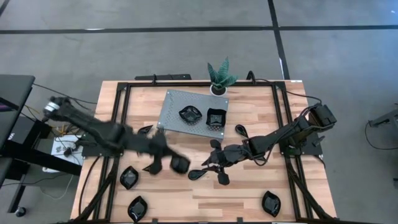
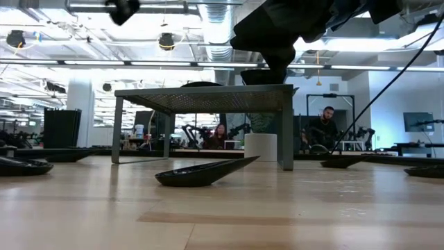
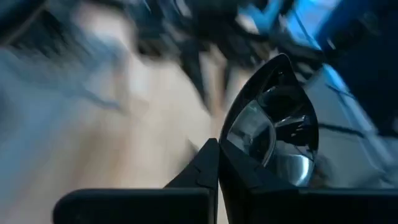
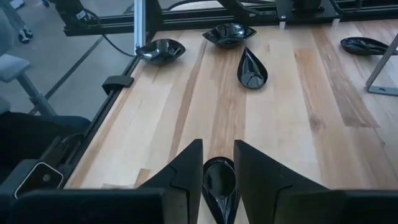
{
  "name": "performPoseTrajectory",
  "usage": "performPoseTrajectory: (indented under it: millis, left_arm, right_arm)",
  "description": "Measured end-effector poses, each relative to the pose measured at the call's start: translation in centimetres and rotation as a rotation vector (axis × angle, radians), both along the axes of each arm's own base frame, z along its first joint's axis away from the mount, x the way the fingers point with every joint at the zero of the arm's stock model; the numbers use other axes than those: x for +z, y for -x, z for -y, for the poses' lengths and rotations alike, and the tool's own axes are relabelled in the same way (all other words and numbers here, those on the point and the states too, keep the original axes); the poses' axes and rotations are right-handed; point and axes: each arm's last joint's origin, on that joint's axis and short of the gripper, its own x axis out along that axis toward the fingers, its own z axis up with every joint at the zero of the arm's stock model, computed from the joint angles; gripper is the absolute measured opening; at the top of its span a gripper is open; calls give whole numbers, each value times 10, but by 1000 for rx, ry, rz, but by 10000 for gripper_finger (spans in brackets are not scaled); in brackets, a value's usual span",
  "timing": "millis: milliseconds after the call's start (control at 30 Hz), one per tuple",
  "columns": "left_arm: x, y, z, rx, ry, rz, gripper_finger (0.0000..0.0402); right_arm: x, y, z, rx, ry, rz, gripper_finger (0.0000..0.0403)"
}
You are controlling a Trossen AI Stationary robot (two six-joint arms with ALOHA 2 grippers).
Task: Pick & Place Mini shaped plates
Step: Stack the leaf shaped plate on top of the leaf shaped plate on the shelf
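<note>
The mini shaped plates are small glossy black dishes. My left gripper (image 1: 166,159), blurred, is left of the table's middle and shut on one of them (image 3: 273,124). My right gripper (image 1: 212,165) reaches from the right toward the middle and is part open and empty above a narrow teardrop plate (image 4: 219,182). Another teardrop plate (image 1: 198,175) lies on the wood just beyond it. Two plates (image 1: 190,114) (image 1: 215,117) sit on the grey perforated stand (image 1: 174,102). My left gripper pinches the plate's rim (image 3: 227,154) at one end between its two shut fingers. The rest of the plate sticks out beyond the fingertips on edge, its hollow face in view, lifted clear of the table. My right gripper holds nothing; the teardrop plate lies below its two fingers (image 4: 186,171). The fingers slant down from the table's right. The plate is level with its hollow up; it rests on the table.
Loose plates lie near the left edge (image 1: 129,177), at the near left (image 1: 137,207), near right (image 1: 270,203), beside the stand (image 1: 146,130) and right of it (image 1: 240,129). A small green potted plant (image 1: 220,76) stands at the far edge. People sit in the room behind (image 2: 322,125).
</note>
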Motion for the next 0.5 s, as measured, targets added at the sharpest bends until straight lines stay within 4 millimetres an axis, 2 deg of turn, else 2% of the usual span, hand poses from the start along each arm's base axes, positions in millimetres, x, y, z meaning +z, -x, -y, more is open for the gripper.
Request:
performPoseTrajectory:
  millis: [100,200,367,500]
  left_arm:
    - [15,2,-41,51,-106,70,5]
    - [19,1,-79,112,-183,73,4]
    - [12,-11,-137,185,-241,5,5]
    - [-1,-16,-175,222,-202,-57,5]
  right_arm:
    - [0,-1,2,-7,1,0,85]
    - [0,-2,6,-20,1,0,85]
    - [0,-4,14,-45,2,-1,85]
    - [-1,-5,17,-54,4,-9,85]
